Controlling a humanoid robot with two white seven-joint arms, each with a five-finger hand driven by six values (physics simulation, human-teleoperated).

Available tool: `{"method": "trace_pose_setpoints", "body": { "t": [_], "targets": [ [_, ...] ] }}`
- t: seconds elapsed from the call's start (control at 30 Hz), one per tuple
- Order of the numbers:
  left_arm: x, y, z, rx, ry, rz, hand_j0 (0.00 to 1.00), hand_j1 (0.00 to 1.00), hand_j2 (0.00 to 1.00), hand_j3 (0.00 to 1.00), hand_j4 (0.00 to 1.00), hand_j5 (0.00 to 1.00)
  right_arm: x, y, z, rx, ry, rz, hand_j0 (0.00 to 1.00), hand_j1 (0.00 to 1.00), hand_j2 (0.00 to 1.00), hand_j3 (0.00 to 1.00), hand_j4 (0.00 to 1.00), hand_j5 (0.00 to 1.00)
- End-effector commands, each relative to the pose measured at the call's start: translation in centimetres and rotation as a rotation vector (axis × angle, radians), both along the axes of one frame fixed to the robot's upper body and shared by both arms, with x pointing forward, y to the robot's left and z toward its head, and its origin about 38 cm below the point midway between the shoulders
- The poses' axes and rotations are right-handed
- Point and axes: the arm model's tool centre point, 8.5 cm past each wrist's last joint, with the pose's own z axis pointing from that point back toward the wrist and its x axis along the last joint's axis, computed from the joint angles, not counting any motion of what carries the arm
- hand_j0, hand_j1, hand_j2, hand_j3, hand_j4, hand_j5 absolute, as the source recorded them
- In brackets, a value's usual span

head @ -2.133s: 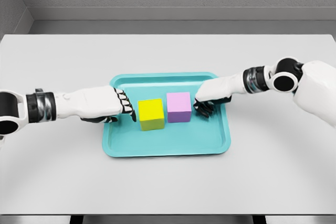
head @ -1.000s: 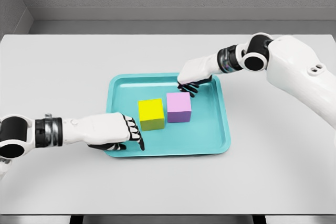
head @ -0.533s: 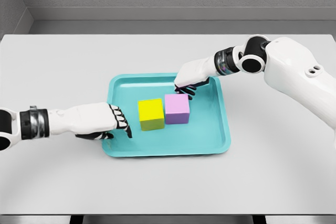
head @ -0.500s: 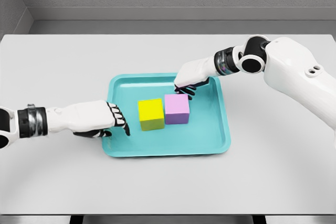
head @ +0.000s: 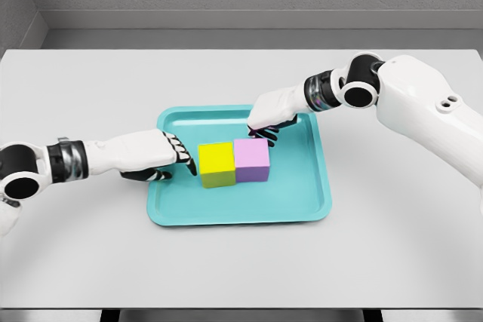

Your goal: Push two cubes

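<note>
A yellow cube (head: 217, 164) and a pink cube (head: 252, 160) sit side by side, touching, near the middle of a teal tray (head: 302, 201). My left hand (head: 181, 157) lies flat over the tray's left rim, its fingertips just left of the yellow cube. From the far side my right hand (head: 266, 132) reaches down, its dark fingertips at the pink cube's back top edge. Neither hand grasps anything; the fingers of both are extended.
The tray rests on a light grey table (head: 90, 246). A grey wall runs behind the table's far edge. My right arm's bulky shoulder and upper arm (head: 423, 111) span the right side above the table.
The pink cube has slid left until it touches the yellow cube. My left hand has moved up and right toward the yellow cube. My right hand has shifted slightly left.
</note>
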Motion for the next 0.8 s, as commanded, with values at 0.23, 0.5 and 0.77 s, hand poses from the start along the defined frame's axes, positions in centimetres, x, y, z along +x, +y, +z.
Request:
{"method": "trace_pose_setpoints", "body": {
  "t": [0.23, 0.5, 0.77],
  "targets": [
    [-0.1, -0.5, 0.1, -0.015, -0.001, -0.006, 0.62, 0.62, 0.62, 0.62, 0.62, 0.62, 2.7, -2.4, 3.6, 0.049, -0.058, -0.102, 0.15, 0.15, 0.15, 0.15, 0.15, 0.15],
    [-0.1, -0.7, 0.2, -0.021, -0.003, -0.009, 0.62, 0.62, 0.62, 0.62, 0.62, 0.62, 3.9, -16.2, 8.9, 0.157, -0.138, -0.381, 0.22, 0.22, 0.22, 0.22, 0.22, 0.22],
    [-0.3, -0.5, 0.5, -0.014, -0.011, -0.014, 0.62, 0.62, 0.62, 0.62, 0.62, 0.62, 1.0, -25.6, 7.1, 0.228, -0.054, -0.571, 0.9, 0.9, 0.9, 0.9, 0.9, 0.9]
  ]
}}
